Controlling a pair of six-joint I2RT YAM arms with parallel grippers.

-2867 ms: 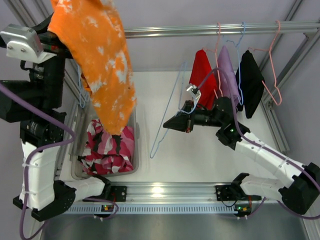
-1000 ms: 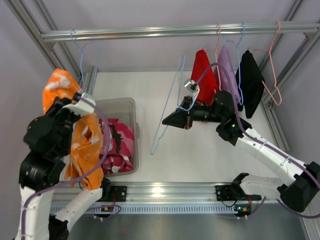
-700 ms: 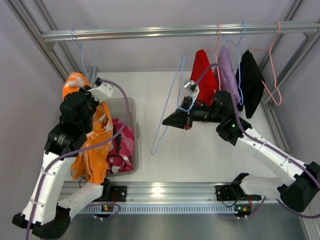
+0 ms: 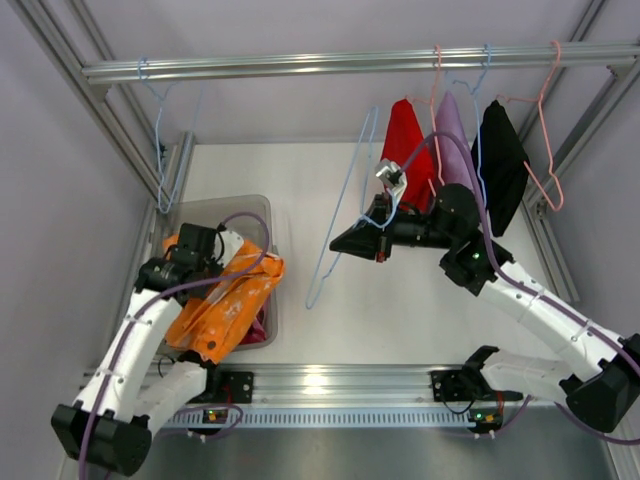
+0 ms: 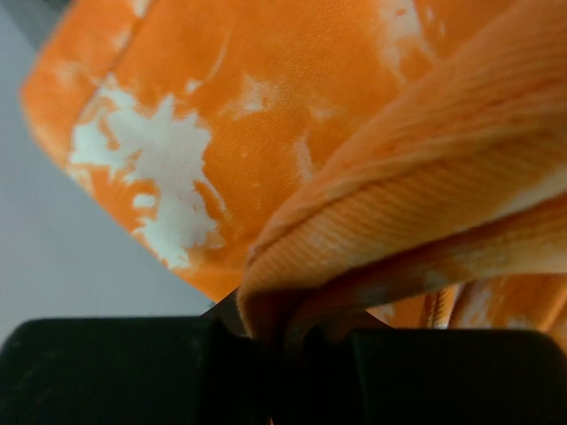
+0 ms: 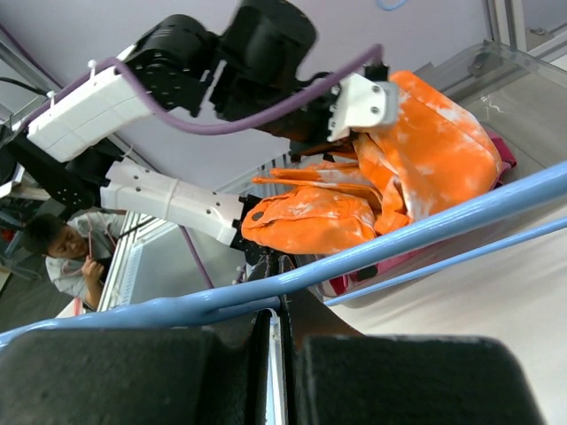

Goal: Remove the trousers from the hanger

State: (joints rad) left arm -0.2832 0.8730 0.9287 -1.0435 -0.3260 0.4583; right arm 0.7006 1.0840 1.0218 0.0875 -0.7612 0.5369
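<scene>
Left wrist: orange trousers (image 5: 354, 133) pinched between left fingers (image 5: 106, 376) (right fingers (image 6: 407, 385) clamp hanger (image 6: 425, 232)).

The left gripper (image 5: 283, 341) and right gripper (image 6: 279, 323) are both clamped, each arm reaching forward.

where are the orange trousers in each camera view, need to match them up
top external: orange trousers lower left, draped over the clear bin's near corner.
left wrist: they fill most of the frame, a ribbed edge bunched at bottom centre.
right wrist: right of centre, beyond the blue hanger.
shared landmark: the clear bin, seen in the top and right wrist views only.
</scene>
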